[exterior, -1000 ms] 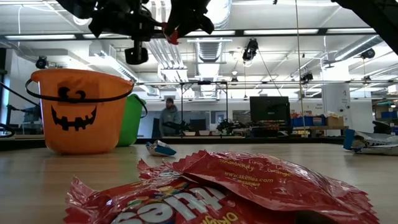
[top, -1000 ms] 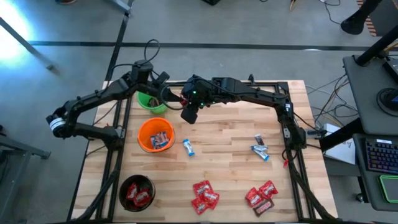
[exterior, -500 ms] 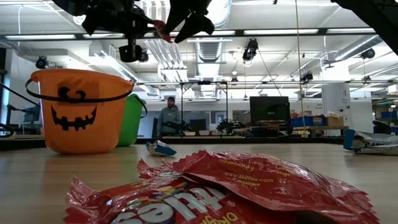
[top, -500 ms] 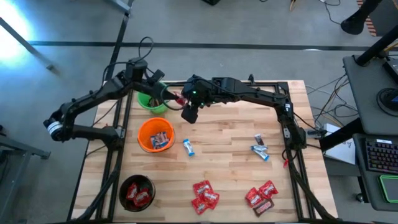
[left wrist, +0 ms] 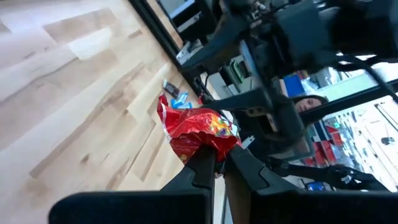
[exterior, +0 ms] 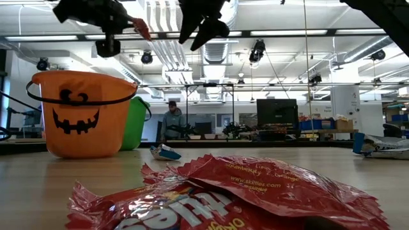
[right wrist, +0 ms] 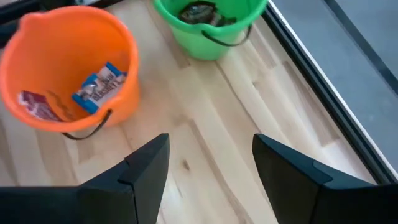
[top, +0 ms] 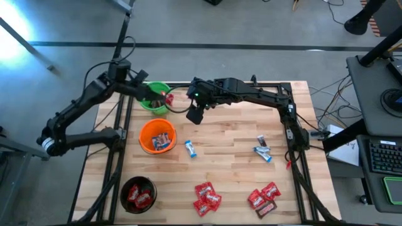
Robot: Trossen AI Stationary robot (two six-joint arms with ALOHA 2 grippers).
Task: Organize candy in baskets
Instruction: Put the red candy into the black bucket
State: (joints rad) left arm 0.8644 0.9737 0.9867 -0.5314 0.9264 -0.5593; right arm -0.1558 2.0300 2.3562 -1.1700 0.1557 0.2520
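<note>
From the left we count three baskets: black (top: 138,193), orange (top: 157,136), green (top: 152,97). The left gripper (top: 164,98), jaws clamped on one red candy (left wrist: 198,129), hangs by the green basket's rim. The right gripper (top: 194,113) spreads wide above bare table (top: 232,135). Three blue candies (top: 191,149) and two red clusters (top: 206,196) lie loose.

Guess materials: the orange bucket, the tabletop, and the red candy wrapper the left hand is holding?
Round orange bucket: looks like moulded plastic, smooth with a soft sheen and uniform colour. Pale wooden tabletop: seems butcher-block wood, with visible joined strips and grain, matte finish. Crinkled red candy wrapper pinched in the left hand: probably glossy plastic film or foil, given sharp creases and bright highlights.
</note>
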